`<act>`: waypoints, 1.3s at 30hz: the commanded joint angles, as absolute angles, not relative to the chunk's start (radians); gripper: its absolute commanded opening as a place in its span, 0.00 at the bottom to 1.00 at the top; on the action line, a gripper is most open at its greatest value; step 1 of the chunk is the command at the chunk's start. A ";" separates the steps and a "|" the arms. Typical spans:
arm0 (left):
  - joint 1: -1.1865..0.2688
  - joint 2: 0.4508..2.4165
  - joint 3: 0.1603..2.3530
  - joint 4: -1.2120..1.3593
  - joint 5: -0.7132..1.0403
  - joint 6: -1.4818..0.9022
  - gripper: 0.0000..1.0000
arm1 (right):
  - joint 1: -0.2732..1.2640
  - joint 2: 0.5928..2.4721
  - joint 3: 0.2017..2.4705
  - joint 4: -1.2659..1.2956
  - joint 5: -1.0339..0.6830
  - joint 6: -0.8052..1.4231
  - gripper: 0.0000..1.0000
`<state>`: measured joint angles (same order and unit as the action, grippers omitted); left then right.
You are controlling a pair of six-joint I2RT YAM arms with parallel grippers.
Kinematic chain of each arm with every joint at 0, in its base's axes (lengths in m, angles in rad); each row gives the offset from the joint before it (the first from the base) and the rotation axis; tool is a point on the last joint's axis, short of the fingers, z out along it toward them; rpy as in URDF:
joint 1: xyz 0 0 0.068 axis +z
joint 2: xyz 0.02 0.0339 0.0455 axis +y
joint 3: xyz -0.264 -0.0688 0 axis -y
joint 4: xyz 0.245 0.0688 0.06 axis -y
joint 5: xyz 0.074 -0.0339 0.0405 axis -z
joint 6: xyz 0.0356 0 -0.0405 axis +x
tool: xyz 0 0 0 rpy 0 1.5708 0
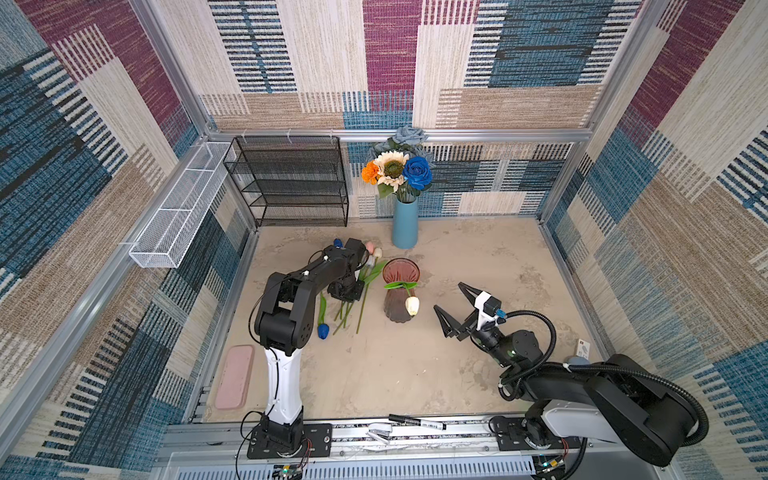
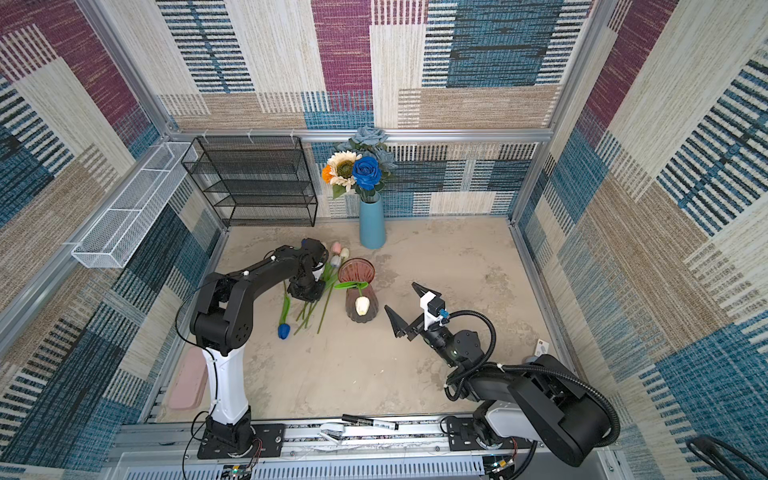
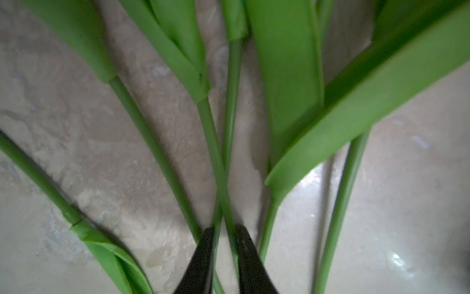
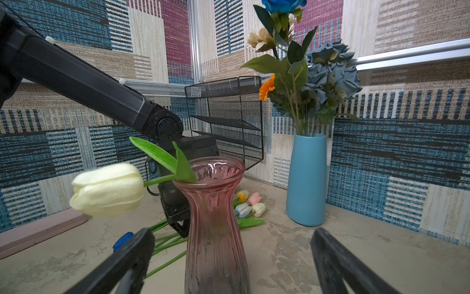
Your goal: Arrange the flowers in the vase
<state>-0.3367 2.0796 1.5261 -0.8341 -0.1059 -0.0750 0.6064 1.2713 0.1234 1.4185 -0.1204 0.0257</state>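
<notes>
1. Left gripper [image 3: 225, 233]: lowered onto the loose tulips [image 4: 243, 210], which lay on the counter [image 1: 395, 374] towards its left edge, just beside the pink vase [image 1: 392, 311]. The jaws were drawn narrow. Two crossed green stems [image 3: 223, 175] passed between the fingertips, and each fingertip touched a stem.
2. Right gripper [image 1: 449, 296]: held above the counter on the right of the pink vase, near it but apart, and pointed at it. The jaws stood wide apart, and nothing was held or touched.
3. Pink vase: upright near the middle of the counter. One white tulip [image 1: 412, 306] had its stem inside, and its bloom drooped over the rim on the side facing the front edge.
4. Loose tulips: stems fanned out towards the front edge, with pale heads towards the back edge. One blue tulip [image 1: 323, 331] lay reversed, with its head nearest the front-left corner.
5. Blue vase [image 1: 405, 226]: upright at the back edge of the counter, holding a bouquet [image 1: 395, 168] of large blooms. It stood well apart from both grippers.
</notes>
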 commanded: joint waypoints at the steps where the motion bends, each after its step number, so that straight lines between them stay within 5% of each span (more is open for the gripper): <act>1: -0.336 2.101 1.522 -0.824 -0.099 -0.081 0.14 | 0.606 1.270 0.128 1.440 -0.112 0.034 1.00; 15: -0.334 1.956 1.501 -0.830 -0.097 -0.117 0.00 | 0.607 1.271 0.127 1.440 -0.113 0.035 1.00; 26: -0.334 1.720 1.394 -0.739 -0.097 -0.136 0.00 | 0.607 1.266 0.126 1.440 -0.111 0.037 1.00; 39: -0.337 1.111 0.808 0.071 0.181 -0.066 0.00 | 0.606 1.274 0.124 1.451 -0.113 0.037 1.00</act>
<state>-0.3386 1.1862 0.8875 -0.2367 0.0700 -0.0948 0.6064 1.2713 0.1234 1.4178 -0.1204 0.0257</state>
